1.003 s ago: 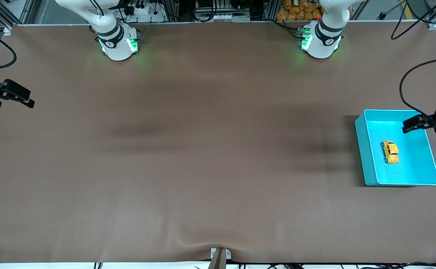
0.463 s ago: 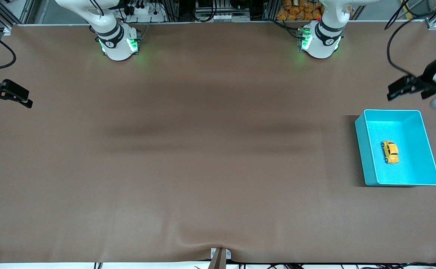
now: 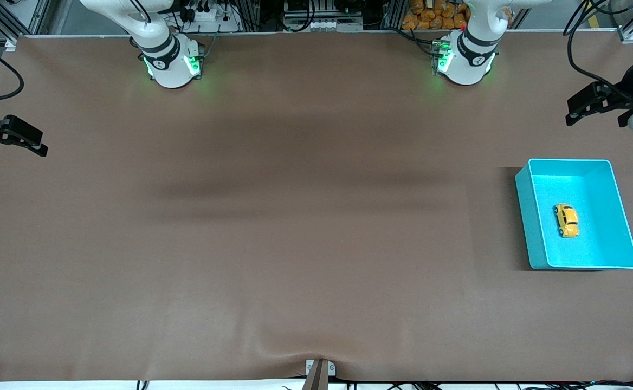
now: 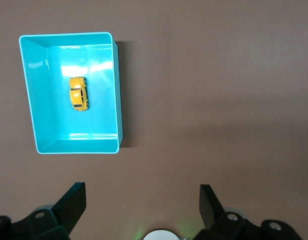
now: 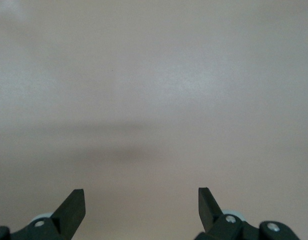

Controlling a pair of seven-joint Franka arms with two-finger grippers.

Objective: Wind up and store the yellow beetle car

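Observation:
The yellow beetle car (image 3: 566, 220) lies on the floor of a turquoise bin (image 3: 523, 216) at the left arm's end of the table. In the left wrist view, the car (image 4: 78, 93) rests in the middle of the bin (image 4: 116, 95). My left gripper (image 3: 572, 111) hangs open and empty over bare table beside the bin, and its jaws (image 4: 142, 192) stand wide apart with nothing between them. My right gripper (image 3: 37, 143) waits open and empty over bare table at the right arm's end, with only brown mat under it (image 5: 141, 197).
A brown mat (image 3: 295, 216) covers the whole table. Both arm bases (image 3: 173, 65) (image 3: 465, 62) stand along the table's edge farthest from the front camera. A small metal clamp (image 3: 319, 371) holds the mat at the edge nearest that camera.
My left gripper has drawn away from above the bin, toward the arm bases, and now hangs over bare table. The car and bin stay put. The right arm has barely moved.

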